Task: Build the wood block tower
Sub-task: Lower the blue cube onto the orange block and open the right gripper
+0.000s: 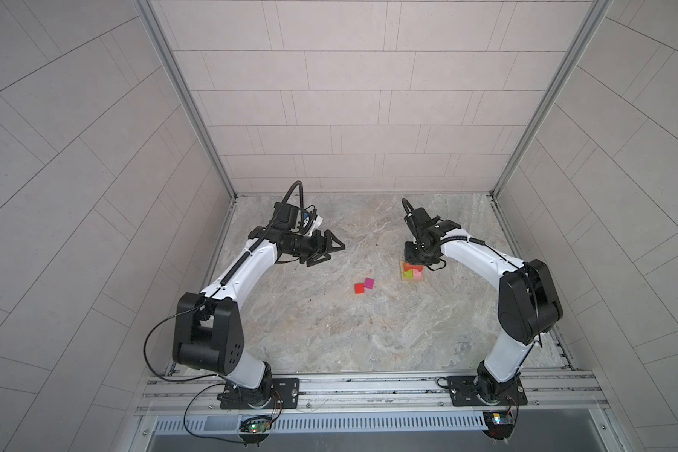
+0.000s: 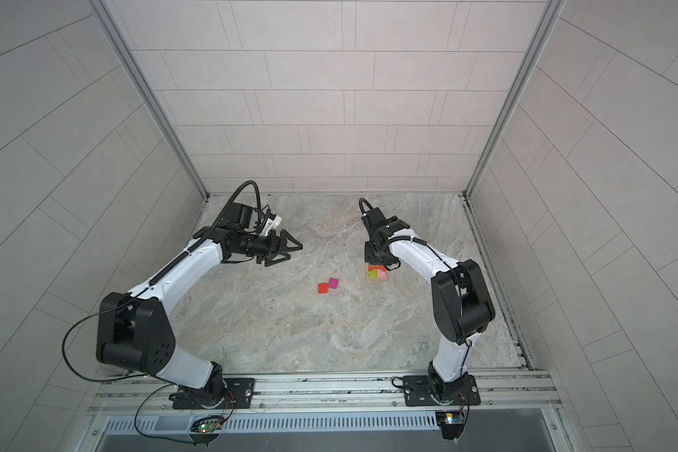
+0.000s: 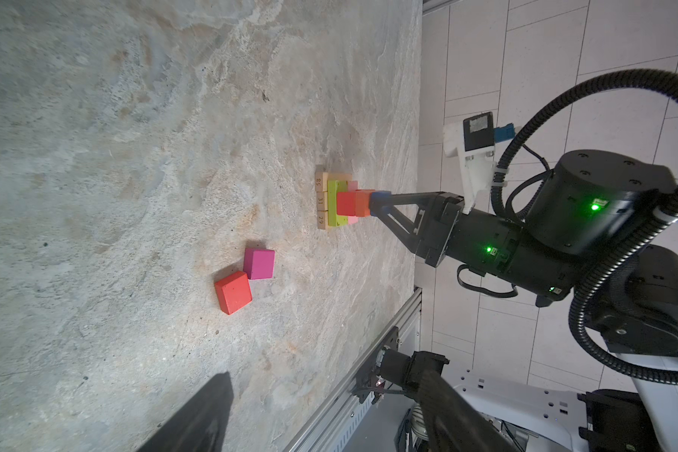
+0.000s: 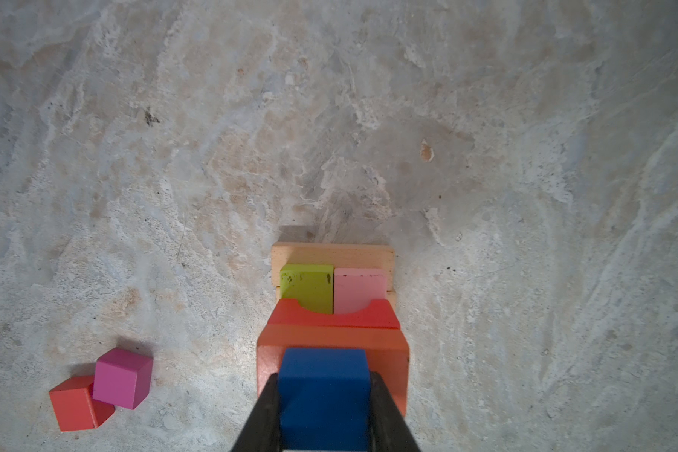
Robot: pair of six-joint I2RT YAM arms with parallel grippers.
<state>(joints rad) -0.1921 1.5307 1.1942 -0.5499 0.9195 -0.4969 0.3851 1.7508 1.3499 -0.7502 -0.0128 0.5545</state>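
Note:
The wood block tower (image 1: 411, 272) (image 2: 377, 272) stands right of the table's middle. Its base is tan bars (image 4: 329, 252), with a lime oblong (image 4: 306, 287) and a pink oblong (image 4: 359, 289) on them. Higher up come a red notched piece (image 4: 333, 319) and an orange oblong (image 4: 329, 338). My right gripper (image 4: 325, 391) points straight down over the tower, shut on a blue cube (image 3: 380, 194). No gap shows between the cube and the orange oblong. A red cube (image 1: 359, 288) and a magenta cube (image 1: 369, 283) lie touching, left of the tower. My left gripper (image 1: 335, 252) hovers open and empty at the back left.
The marble-patterned table (image 1: 329, 332) is closed in by tiled walls at the back and both sides. An aluminium rail (image 1: 368, 387) with both arm bases runs along the front edge. The right arm's elbow (image 1: 525, 305) rises to the right of the tower.

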